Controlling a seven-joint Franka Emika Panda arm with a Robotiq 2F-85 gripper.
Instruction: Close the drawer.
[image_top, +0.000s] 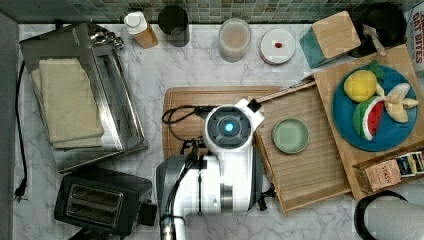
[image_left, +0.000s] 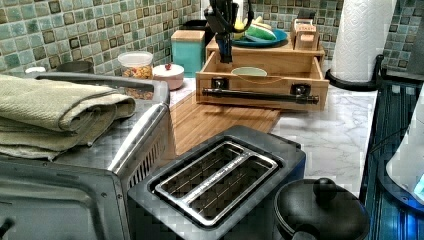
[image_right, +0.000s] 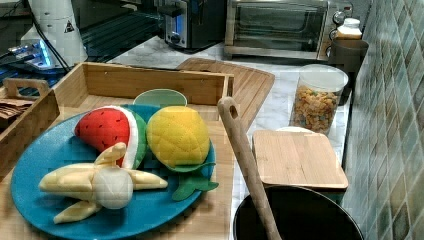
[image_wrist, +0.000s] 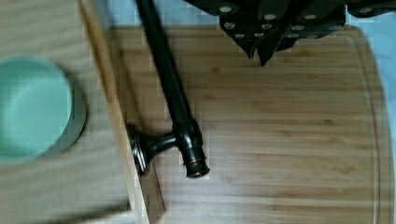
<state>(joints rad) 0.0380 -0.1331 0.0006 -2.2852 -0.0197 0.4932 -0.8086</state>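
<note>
Your gripper (image_wrist: 259, 50) hangs above cutting board (image_wrist: 289, 140), fingers pressed together, empty, near handle (image_wrist: 173, 100) of open drawer (image_left: 262, 75).

1 overhead view, 2 opposing low side views, close wrist view

Drawer (image_left: 260, 75) stands pulled out, front over the cutting board (image_left: 220, 120); board surface ahead of the handle (image_left: 260, 94) is bare. Tool (image_left: 226, 30) hangs above the drawer's front edge at the left view's left, apart from the handle. Green bowl (image_left: 249, 72) sits inside the drawer, below rim level. Toaster (image_left: 220, 180) and toaster oven (image_left: 90, 150) crowd the near side in the left view. Open marble counter (image_left: 330, 125) lies on the left view's right, bounded by the paper towel roll (image_left: 361, 37).
</note>
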